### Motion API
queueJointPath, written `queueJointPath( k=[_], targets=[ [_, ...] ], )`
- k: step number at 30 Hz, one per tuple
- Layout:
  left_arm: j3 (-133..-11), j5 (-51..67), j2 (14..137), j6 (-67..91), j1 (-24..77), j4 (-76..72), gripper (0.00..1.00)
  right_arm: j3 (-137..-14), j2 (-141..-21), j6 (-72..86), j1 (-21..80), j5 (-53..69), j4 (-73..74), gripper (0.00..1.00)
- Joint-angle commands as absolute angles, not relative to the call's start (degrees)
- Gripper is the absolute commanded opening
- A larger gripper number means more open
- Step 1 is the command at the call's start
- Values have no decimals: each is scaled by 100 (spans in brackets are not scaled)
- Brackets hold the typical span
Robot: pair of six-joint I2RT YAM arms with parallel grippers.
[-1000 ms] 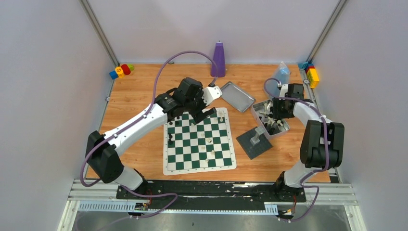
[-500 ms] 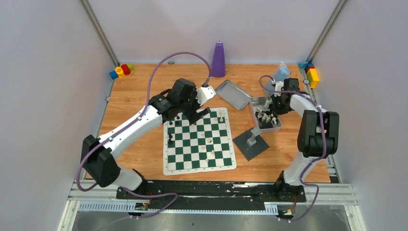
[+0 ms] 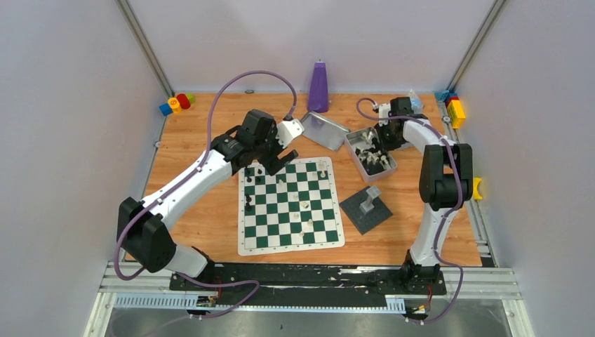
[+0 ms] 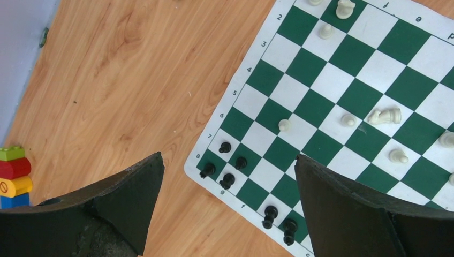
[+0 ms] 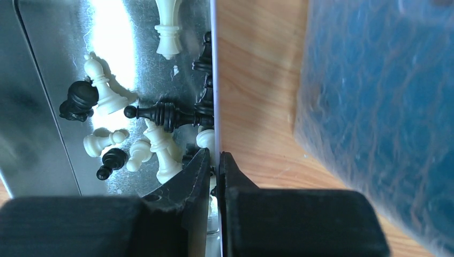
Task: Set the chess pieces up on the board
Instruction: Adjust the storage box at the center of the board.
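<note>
1. Black-fingered right gripper (image 5: 214, 160) is pinched tight on the thin side wall of the metal tin (image 5: 48, 80); one finger sits inside the tin, the other outside; the wrist cam shows it pretty clearly.
2. Right next to that grip, inside the tin, a heap of chess pieces (image 5: 160, 113) lies jumbled; black and cream ones are mixed, most are on their sides, and a few are shoved up against the gripped wall.
3. Just outside that wall there's bare wooden table (image 5: 257, 107), then a blue see-through bag (image 5: 375, 107); it's blurry, so can't tell what's in it.
4. Left gripper (image 4: 227, 157) is spread wide with nothing between the fingers; it hovers over the far-left corner of the board (image 4: 342, 59).
5. On the board under it, a handful of black pieces stand upright, bunched along the edges at that corner; several cream ones are scattered further in, and one of them is toppled over.
6. Further out, from overhead: a flat silver tray (image 3: 324, 128) sits just beside the tin, past the board's far edge; a dark grey baseplate (image 3: 366, 208) lies just right of the board with a small grey block on it; a purple cone (image 3: 319, 88) stands at the table's far edge; toy blocks (image 3: 175, 104) sit in the far corners.
</note>
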State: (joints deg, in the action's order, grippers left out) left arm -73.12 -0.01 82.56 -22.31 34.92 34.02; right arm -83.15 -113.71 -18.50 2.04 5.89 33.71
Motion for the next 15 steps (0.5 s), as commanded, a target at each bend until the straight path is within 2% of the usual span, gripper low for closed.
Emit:
queueJointPath(
  k=[1,7,15],
  targets=[
    [-7539,17,8262,-2253,3434,3392,100,-8896,-11591,-1607,373,576,3469,0],
    [-7692,18,8431,-2236,3378,3431,100,-9011,-11690,-1117,649,536,3673,0],
    [-7811,15,8542,-2225,3349,3490,100,-8331,-11288,-449,691,492,3718,0]
  ],
)
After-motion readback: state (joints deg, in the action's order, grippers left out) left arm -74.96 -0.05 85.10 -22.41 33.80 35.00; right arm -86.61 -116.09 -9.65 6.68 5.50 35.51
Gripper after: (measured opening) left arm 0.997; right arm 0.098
